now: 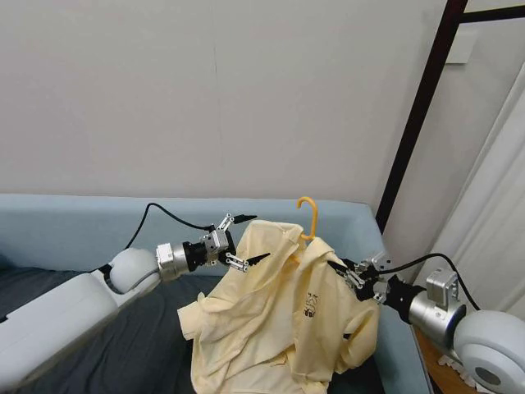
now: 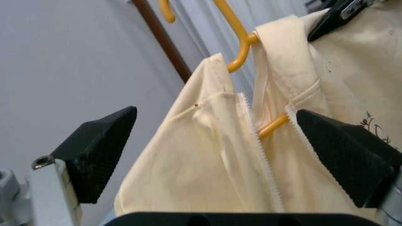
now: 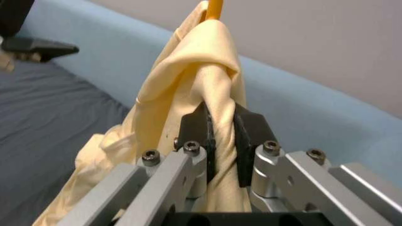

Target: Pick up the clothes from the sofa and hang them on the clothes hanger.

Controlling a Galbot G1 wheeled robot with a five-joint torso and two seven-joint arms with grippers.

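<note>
Above the blue sofa [image 1: 74,223], a creased cream zip-front shirt [image 1: 275,324] drapes a hooked yellow hanger [image 1: 309,216]. Its shoulder fold is clamped by the right hand [image 1: 343,271]; the left hand [image 1: 253,239] is spread beside the collar, dark post [image 1: 414,123] behind.

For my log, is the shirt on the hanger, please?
On: hanger inside shirt, hook above collar; right gripper holds it, left gripper open beside.

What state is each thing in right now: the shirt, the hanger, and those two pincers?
Orange hanger: up in the air, hook caught on nothing.
Yellow shirt: draped on the hanger, front open, lower part crumpled.
Left pincer: open, at the shirt's shoulder.
Right pincer: shut on a fold of the shirt.
</note>
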